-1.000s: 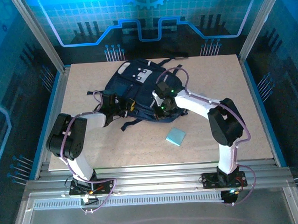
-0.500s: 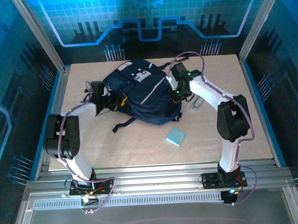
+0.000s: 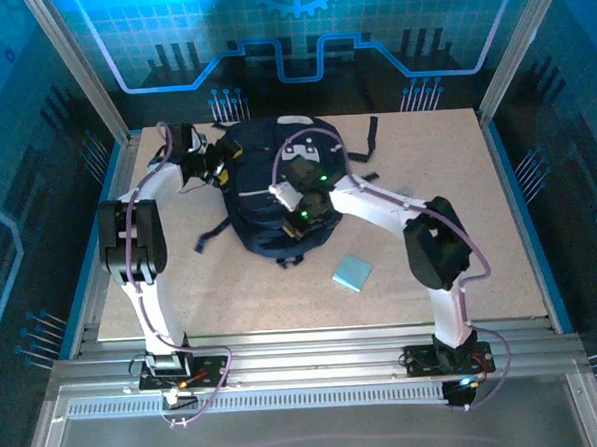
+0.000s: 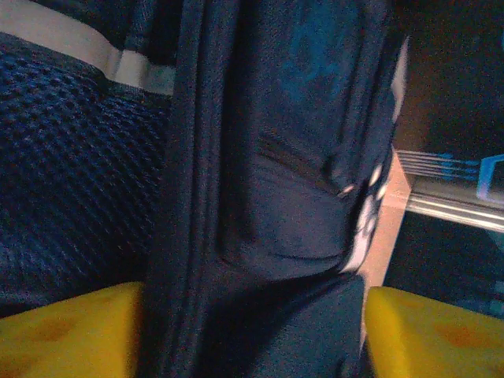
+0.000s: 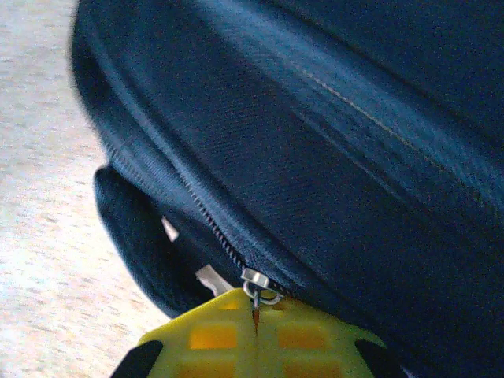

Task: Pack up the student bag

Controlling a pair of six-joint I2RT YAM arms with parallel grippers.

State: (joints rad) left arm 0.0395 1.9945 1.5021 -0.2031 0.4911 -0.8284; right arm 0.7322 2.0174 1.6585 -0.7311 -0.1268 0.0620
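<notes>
— Where is the student bag (image 3: 267, 200)?

— In the far middle of the table (image 3: 459, 225), lying flat between my two arms, its straps trailing to both sides.

— And your right hand?

— My right gripper (image 5: 256, 307) is pinched tight on the zip pull (image 5: 258, 283), at the bag's rounded near end. The metal ring sits right at my fingertips. The teeth (image 5: 197, 209) beyond it look meshed, so I judge this compartment has to be run open before anything goes in.

— Your left?

— My left gripper (image 4: 252, 315) is at the bag's far-left side, fingers (image 4: 63, 331) spread wide with the side panel bulging between them. Whether they press the fabric, I cannot tell. I place it there to brace the bag, so a tug on the zip does not drag the whole thing.

— What is there to pack?

— A small blue pad (image 3: 352, 272) waits on the table, apart from the bag, on its near side.
</notes>
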